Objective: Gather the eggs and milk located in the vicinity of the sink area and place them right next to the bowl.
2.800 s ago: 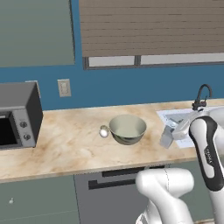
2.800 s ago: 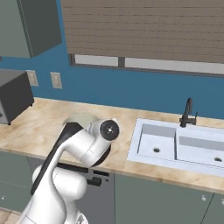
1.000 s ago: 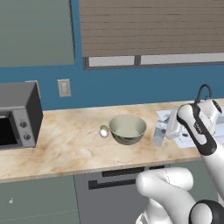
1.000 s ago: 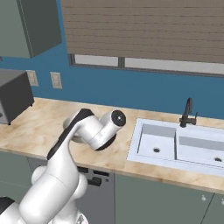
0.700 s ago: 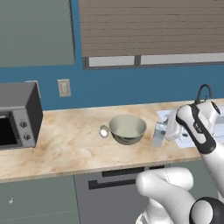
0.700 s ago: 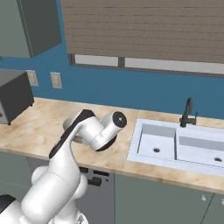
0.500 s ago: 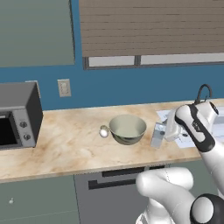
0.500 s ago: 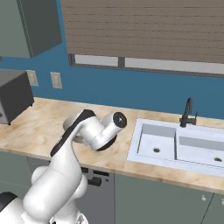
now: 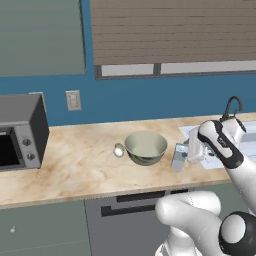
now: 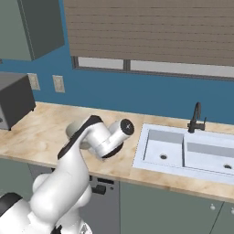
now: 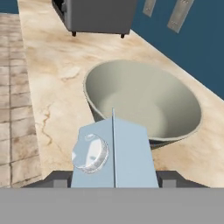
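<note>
Milk carton point(image 9: 179, 157) upright on table point(image 9: 80, 165) near front edge, just right of bowl point(image 9: 145, 147), jaws clamped on it. Eggs point(image 9: 118, 150) left of bowl, by its rim.

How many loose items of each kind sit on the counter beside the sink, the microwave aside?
Bowl: 1
Egg: 2
Milk carton: 1
Total: 4
</note>
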